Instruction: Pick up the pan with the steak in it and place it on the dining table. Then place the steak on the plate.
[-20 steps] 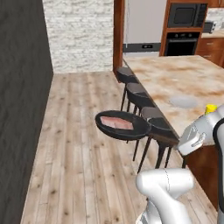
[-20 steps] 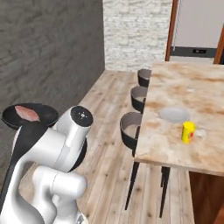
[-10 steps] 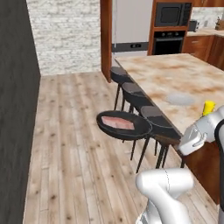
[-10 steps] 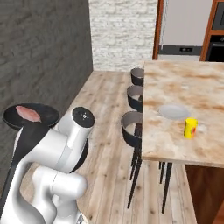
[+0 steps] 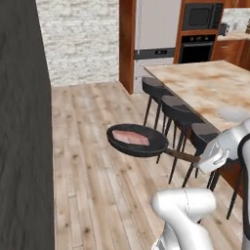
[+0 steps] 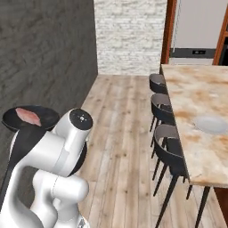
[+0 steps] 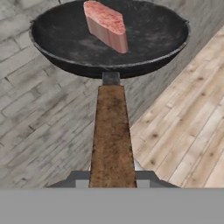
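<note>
The jaws are pinching the pan (image 5: 138, 141) by its handle out over the floor, steak (image 5: 130, 137) riding inside, so counter (image 5: 210, 88) and plate (image 6: 212, 124) remain ahead.

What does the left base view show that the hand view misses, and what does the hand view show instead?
Left base view alone: the dining table, the plate on it, three stools, oven and fridge.

Hand view alone: the brown handle close up, running down between the gripper fingers.

Both: the pan held over the wood floor, with the steak in it.
</note>
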Motion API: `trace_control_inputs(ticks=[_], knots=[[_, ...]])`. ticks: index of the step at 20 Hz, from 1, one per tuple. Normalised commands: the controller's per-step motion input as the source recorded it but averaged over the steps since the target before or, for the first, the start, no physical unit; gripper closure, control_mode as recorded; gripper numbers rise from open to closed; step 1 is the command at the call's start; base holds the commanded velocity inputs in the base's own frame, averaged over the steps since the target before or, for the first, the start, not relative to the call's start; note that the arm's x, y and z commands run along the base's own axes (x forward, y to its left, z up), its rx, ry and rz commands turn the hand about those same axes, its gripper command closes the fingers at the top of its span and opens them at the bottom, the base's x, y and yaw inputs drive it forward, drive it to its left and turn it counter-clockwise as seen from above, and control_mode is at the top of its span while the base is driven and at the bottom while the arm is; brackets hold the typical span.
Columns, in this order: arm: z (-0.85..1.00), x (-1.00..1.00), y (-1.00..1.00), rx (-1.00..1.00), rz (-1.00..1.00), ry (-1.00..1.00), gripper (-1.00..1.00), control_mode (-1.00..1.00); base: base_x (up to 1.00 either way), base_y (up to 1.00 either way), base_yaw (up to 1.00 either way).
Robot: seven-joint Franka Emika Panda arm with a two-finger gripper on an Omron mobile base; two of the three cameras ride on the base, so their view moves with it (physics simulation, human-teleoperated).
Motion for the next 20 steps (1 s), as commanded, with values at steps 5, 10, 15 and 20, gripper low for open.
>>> trace_control_inputs(ticks=[5,10,15,20], knots=[[0.0,0.0,0.0,0.0,0.0,0.0,1.0,1.0,1.0,0.47,-0.18],[0.0,0.0,0.0,0.0,0.0,0.0,1.0,1.0,1.0,0.44,-0.18],[0.0,0.0,0.0,0.0,0.0,0.0,1.0,1.0,1.0,0.44,-0.17],[0.0,0.0,0.0,0.0,0.0,0.0,1.0,1.0,0.98,0.49,-0.22]])
